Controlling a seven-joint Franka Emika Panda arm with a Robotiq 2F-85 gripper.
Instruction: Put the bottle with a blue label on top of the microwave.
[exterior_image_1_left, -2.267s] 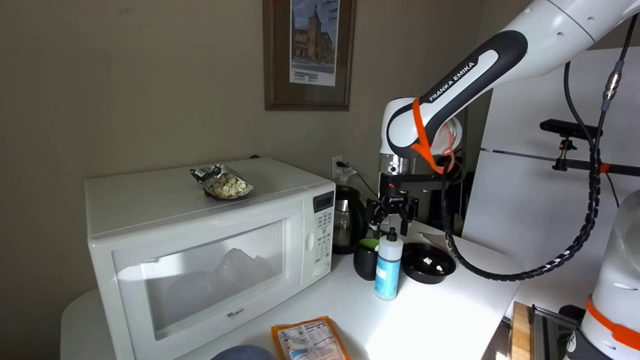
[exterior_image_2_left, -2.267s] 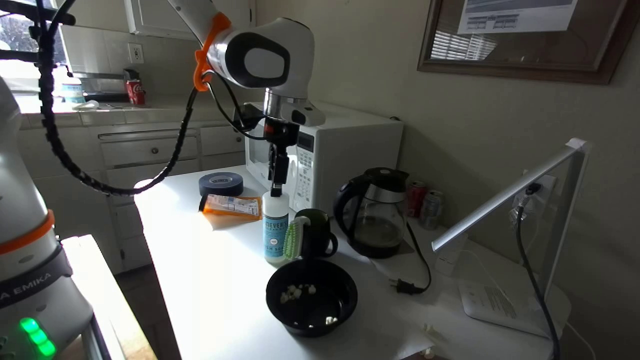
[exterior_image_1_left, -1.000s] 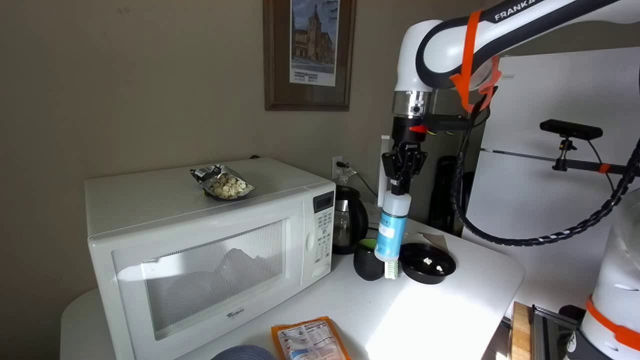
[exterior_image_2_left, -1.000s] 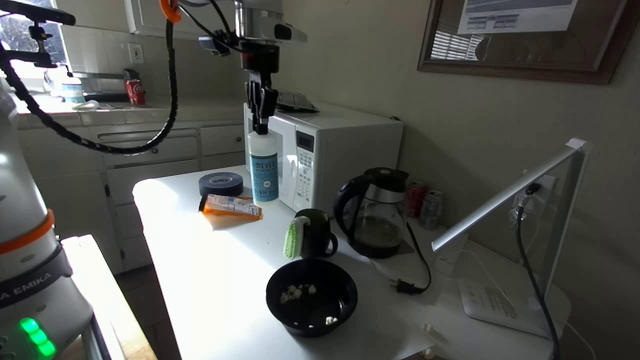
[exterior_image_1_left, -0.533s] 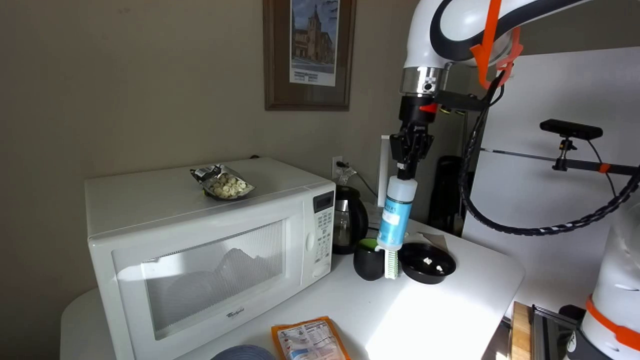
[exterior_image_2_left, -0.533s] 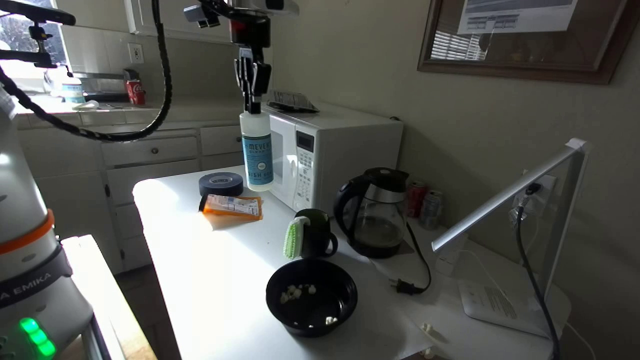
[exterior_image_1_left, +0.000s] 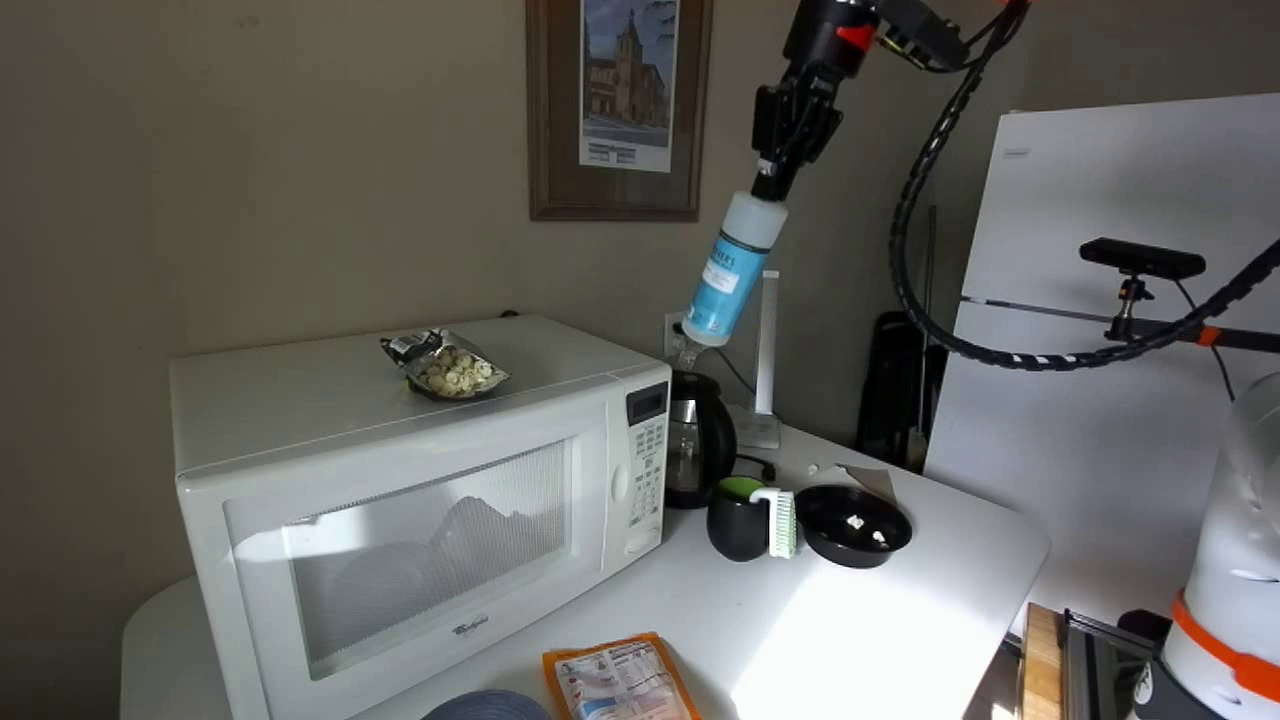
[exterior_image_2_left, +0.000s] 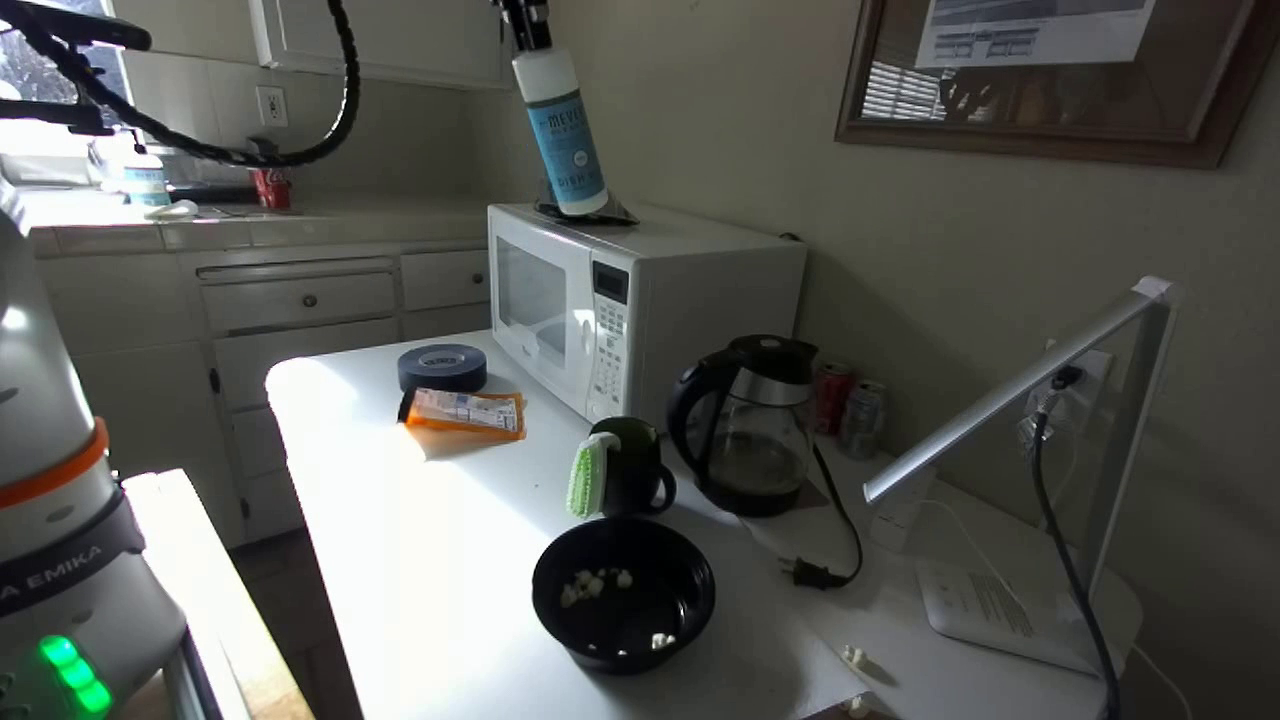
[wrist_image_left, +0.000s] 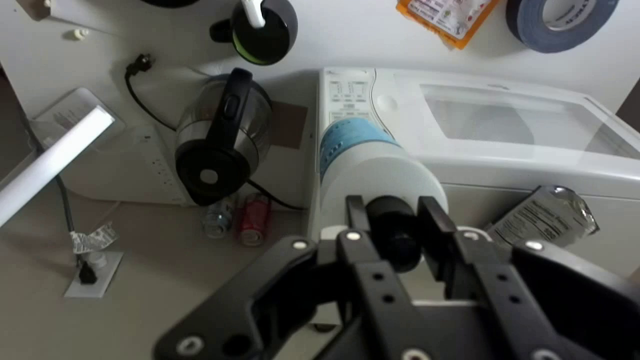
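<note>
The bottle with a blue label (exterior_image_1_left: 735, 265) hangs in the air, tilted, its base swung toward the microwave (exterior_image_1_left: 400, 520) in an exterior view. My gripper (exterior_image_1_left: 771, 184) is shut on its black top; in the wrist view both fingers (wrist_image_left: 357, 212) press that dark top from either side. Below them the bottle's pale shoulder (wrist_image_left: 380, 172) hides most of the label. Seen from an exterior view, the bottle (exterior_image_2_left: 565, 140) overlaps the microwave's top (exterior_image_2_left: 690, 232), with a gap beneath it. The wrist view has it before the control-panel end of the microwave (wrist_image_left: 450, 120).
An opened snack bag (exterior_image_1_left: 455, 370) lies on the microwave's top. A kettle (exterior_image_2_left: 755, 430) stands beside the microwave, near a dark cup with a brush (exterior_image_2_left: 590, 475) and a black bowl (exterior_image_2_left: 622, 640). An orange packet (exterior_image_1_left: 625, 680) and a tape roll (exterior_image_2_left: 442, 368) lie in front.
The bottle stood on the table with the gripper's fingers around its top; now it is gripped, lifted high and tilted. Over the last half second it rose and shifted toward the microwave.
</note>
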